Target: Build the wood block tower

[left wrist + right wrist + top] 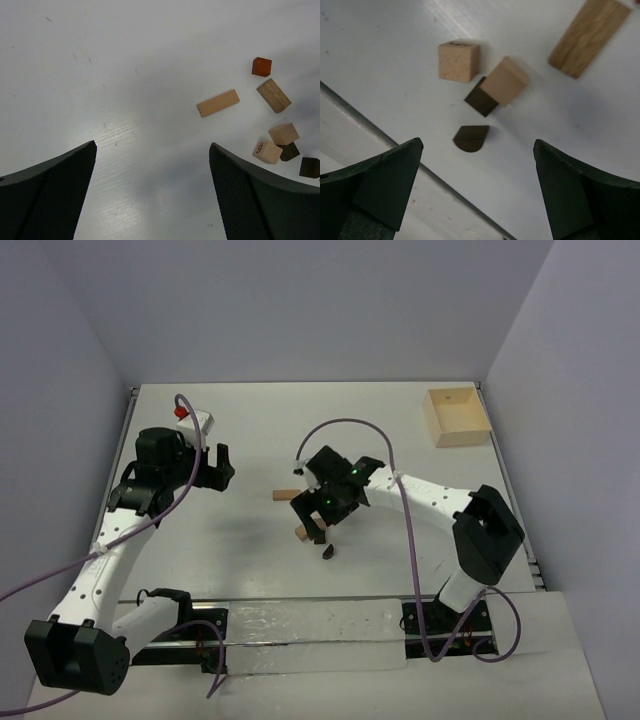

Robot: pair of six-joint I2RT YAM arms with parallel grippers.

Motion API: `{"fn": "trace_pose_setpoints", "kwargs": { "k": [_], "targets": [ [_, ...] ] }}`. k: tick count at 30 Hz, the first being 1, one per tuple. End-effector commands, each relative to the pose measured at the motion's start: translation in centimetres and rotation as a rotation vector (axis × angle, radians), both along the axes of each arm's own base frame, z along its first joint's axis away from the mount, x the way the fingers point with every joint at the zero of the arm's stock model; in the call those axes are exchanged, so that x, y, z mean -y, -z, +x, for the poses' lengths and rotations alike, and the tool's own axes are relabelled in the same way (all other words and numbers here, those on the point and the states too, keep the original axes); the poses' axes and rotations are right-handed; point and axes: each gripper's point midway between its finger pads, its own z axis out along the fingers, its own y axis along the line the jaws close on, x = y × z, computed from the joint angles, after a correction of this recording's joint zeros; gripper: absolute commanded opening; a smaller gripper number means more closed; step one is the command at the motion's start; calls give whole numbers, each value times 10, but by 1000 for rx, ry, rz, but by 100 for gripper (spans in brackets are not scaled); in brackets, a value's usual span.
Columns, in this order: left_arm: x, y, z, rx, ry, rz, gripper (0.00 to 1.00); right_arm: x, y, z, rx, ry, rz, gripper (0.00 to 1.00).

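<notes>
The wood blocks lie loose on the white table, with no stack standing. In the right wrist view a tan cube (459, 61) sits beside another tan cube (504, 81) that leans over a dark brown block (481, 100). A dark half-round piece (471, 138) and a long oak block (588, 36) lie nearby. My right gripper (478, 145) hangs open just above the half-round piece, holding nothing. My left gripper (152, 146) is open over bare table, left of a light plank (218, 103), a red-brown cube (261, 66) and a numbered cube (267, 151).
A pale square wooden box (457, 417) stands at the back right. A small white part with a red cap (195, 420) is mounted on the left arm's wrist. A metal strip (380, 135) runs along the table's near edge, close to the half-round piece.
</notes>
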Motion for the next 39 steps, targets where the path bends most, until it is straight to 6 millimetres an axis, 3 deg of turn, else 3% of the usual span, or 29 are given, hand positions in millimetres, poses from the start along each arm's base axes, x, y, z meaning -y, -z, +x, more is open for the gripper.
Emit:
{"fn": "trace_pose_setpoints", "kwargs": {
  "k": [1,10,39],
  "targets": [
    [-7,-36,12,85,-58,-28,99,-24,8,-9,26,103,-19,100],
    [-11,-35,6,84,-69,-24,99,-27,34,7,14,249,-143,100],
    [-8,-32,9,85,-40,-17,99,-38,60,20,-27,292,-240,100]
  ]
}}
